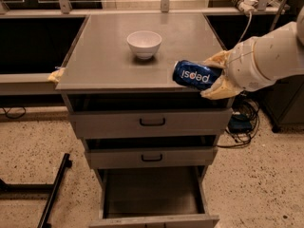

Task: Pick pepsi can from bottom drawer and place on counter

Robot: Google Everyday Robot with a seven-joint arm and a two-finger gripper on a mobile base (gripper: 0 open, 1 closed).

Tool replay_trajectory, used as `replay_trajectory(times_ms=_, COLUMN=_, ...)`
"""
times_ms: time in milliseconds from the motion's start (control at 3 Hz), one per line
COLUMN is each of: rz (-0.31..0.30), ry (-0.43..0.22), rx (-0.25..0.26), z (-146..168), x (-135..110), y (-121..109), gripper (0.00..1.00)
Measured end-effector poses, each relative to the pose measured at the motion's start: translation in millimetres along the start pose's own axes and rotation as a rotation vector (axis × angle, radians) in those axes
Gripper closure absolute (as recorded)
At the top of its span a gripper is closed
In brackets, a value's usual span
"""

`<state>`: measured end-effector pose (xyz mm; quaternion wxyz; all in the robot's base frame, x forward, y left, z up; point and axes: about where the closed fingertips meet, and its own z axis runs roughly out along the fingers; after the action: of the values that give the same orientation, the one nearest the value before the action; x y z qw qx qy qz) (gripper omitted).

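Note:
The pepsi can (pixel 195 76), dark blue with white lettering upside down, lies on its side between my gripper's tan fingers (pixel 217 90). My gripper (pixel 212 75) is shut on the can and holds it over the counter's (pixel 104 51) front right part, close above the surface. My white arm reaches in from the right. The bottom drawer (pixel 152 196) stands pulled open below, and its grey inside shows nothing in it.
A white bowl (pixel 144 43) stands on the counter behind and left of the can. Two shallower drawers with black handles (pixel 152 122) are shut. Cables (pixel 242 122) lie on the floor at right, a black frame leg (pixel 52 194) at lower left.

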<state>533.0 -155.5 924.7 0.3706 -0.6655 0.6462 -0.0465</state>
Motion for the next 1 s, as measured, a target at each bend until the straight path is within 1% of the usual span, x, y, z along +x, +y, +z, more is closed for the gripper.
replay_trajectory(times_ms=333, rz=0.009, ry=0.007, rx=0.058, z=32, x=23, y=-37, gripper=1.0)
replay_trajectory(times_ms=667, rz=0.01, ry=-0.021, rx=0.086, z=60, x=32, y=-76, gripper=1.0)
replay_trajectory(times_ms=1000, rz=0.023, ry=-0.077, rx=0.094, z=86, x=34, y=-107, gripper=1.0)
